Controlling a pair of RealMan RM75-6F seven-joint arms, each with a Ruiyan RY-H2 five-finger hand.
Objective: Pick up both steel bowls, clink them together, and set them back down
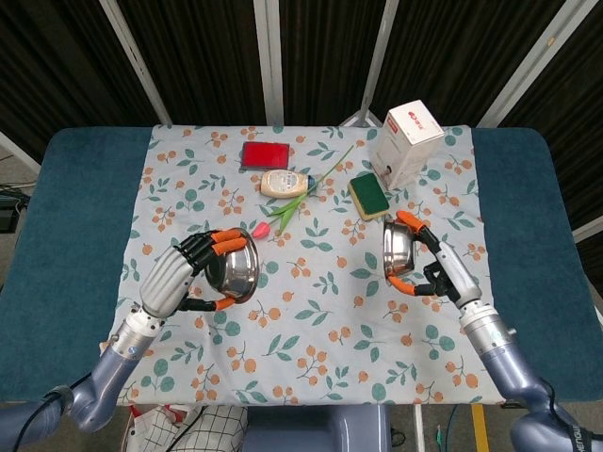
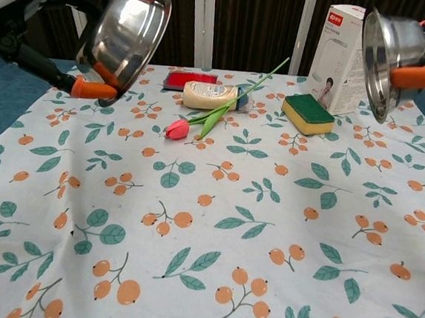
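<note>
While both steel bowls are off the table, the left hand (image 1: 177,280) grips the left bowl (image 1: 238,267) with its orange-tipped fingers (image 1: 229,241) curled over the rim, the mouth tipped toward 3 o'clock. Seen from the head view, this bowl hangs over the floral tablecloth (image 1: 311,311) at about 8 o'clock from the cloth's centre. At roughly 3 o'clock from the centre, the right hand (image 1: 441,270) clasps the right bowl (image 1: 397,249), tilted on edge with its mouth facing 9 o'clock toward the other bowl. The two bowls are well apart and not touching.

From the chest view, the left bowl (image 2: 125,32) sits high at 10 o'clock and the right bowl (image 2: 386,51) high at 2 o'clock, each pinched at the rim by orange fingertips.

On the cloth lie a pink tulip (image 1: 283,215), a squeeze bottle (image 1: 285,184), a red card (image 1: 265,153), a green-and-yellow sponge (image 1: 370,196) and a white carton (image 1: 406,141) toward 12 to 1 o'clock
</note>
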